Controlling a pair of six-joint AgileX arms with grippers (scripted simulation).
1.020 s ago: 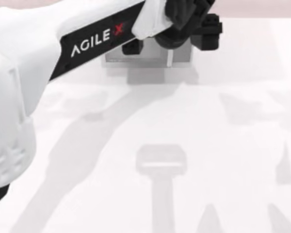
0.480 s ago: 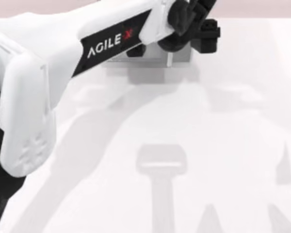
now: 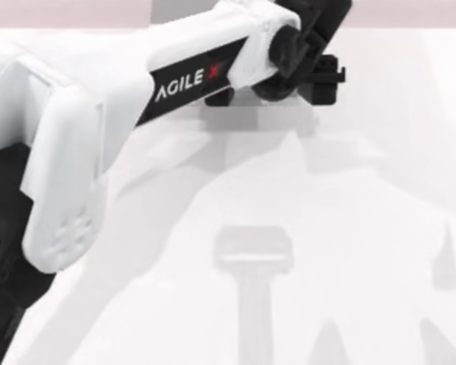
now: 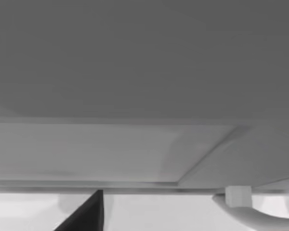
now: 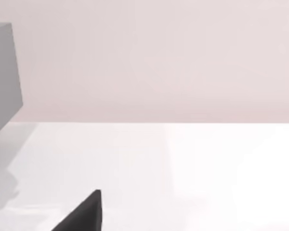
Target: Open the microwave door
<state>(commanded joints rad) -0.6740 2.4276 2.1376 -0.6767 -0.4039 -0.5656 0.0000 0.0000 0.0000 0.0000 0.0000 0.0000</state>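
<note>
In the left wrist view the microwave door (image 4: 86,151) fills the picture from very close, a grey framed panel with a large window. Its pale bar handle (image 4: 253,211) curves off one mount block at the door's edge. One dark finger (image 4: 86,219) of my left gripper shows beside the door, apart from the handle. From above, my left gripper (image 3: 272,90) is at the far middle of the table and hides the microwave, its two black fingers set wide apart. My right arm is out of the top view. Its wrist view shows one dark finger (image 5: 86,216) over bare table.
The white left arm (image 3: 99,129) stretches from the left edge to the far middle of the table. A grey corner of the microwave body (image 5: 2,77) shows in the right wrist view, with the pinkish wall (image 5: 159,57) behind the white table (image 5: 183,168).
My left arm has come down lower. In the top view the microwave front and its handle, seen under the gripper earlier, are now covered by it.
</note>
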